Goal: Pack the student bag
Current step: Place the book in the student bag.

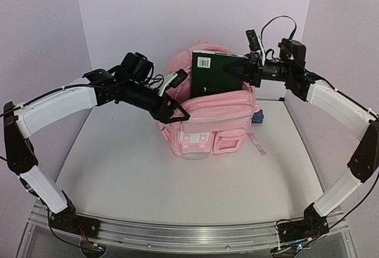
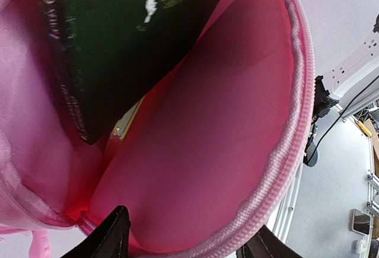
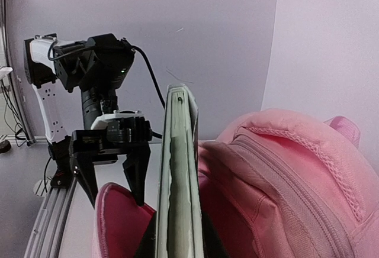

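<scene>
1. Backpack (image 1: 213, 125), pink, stands upright on the surface (image 1: 142, 175). It sits just below the right end effector (image 1: 251, 73) and against the left end effector (image 1: 176, 116). Its front pockets (image 1: 216, 139) face the arm bases.
2. Right end effector: the jaws are closed tight on the upper corner of a dark green book (image 1: 216, 74), which is the corner nearest that arm.
3. From that grip the book hangs down and toward the left arm. Its lower part is inside the backpack's open main compartment and its upper part stands clear above the rim (image 2: 284, 151). A white barcode label (image 1: 203, 61) sits at the book's top corner farthest from the right end effector.
4. Left end effector: the jaws are about halfway apart and hold nothing. It sits at the end of the opening nearest its own arm. Its fingers (image 3: 136, 178) straddle the front wall of the backpack, 1 inside and 1 outside. Whether either finger presses on the fabric I cannot tell.
5. Just ahead of the left end effector lies the red-pink lining (image 2: 195, 139). The book's green cover lies beyond it, deeper in the compartment.
6. The 2 end effectors face each other across the opening, with the book between them. The book is edge-on to the right end effector.
</scene>
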Motion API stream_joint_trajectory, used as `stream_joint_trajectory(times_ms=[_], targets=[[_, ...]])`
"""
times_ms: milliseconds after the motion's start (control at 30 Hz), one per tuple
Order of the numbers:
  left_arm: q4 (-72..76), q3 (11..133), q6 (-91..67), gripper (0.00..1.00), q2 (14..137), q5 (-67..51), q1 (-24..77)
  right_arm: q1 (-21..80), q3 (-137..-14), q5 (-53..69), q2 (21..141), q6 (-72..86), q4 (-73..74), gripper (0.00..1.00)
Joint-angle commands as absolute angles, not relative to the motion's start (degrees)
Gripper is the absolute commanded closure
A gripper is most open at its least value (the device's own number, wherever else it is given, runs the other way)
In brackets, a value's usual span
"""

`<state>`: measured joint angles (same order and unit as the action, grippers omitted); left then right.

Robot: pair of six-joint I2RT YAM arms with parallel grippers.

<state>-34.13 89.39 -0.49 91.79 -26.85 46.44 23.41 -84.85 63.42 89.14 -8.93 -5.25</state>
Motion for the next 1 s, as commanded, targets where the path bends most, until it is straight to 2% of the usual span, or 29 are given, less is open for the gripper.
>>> stream_joint_trajectory(times_ms=[0,233,567,700,867,967], targets=[[-36.1,88.9,-1.3,0.4,89.6,-26.5,44.6,23.5,-88.9,75.0,85.3,-1.6,-8.8,1.0],[-35.0,88.7,-1.5,0.4,89.7,-27.8,43.5,23.6,-89.3,79.6,86.2,-0.4,-8.5,1.0],[-34.3,89.3,-1.9,0.36,89.6,-29.6,42.5,23.7,-80.9,67.1,90.3,-7.4,-6.6,1.0],[-34.2,89.3,-2.2,0.34,89.2,-29.7,42.0,24.0,-80.6,60.1,91.6,-14.0,-0.3,1.0],[-33.9,89.0,-2.5,0.3,89.3,-30.2,41.2,24.1,-80.0,57.6,91.8,-16.2,2.3,0.94],[-33.1,88.8,-2.8,0.29,89.5,-31.2,40.9,24.5,-79.4,53.8,89.2,-16.9,1.6,1.0]])
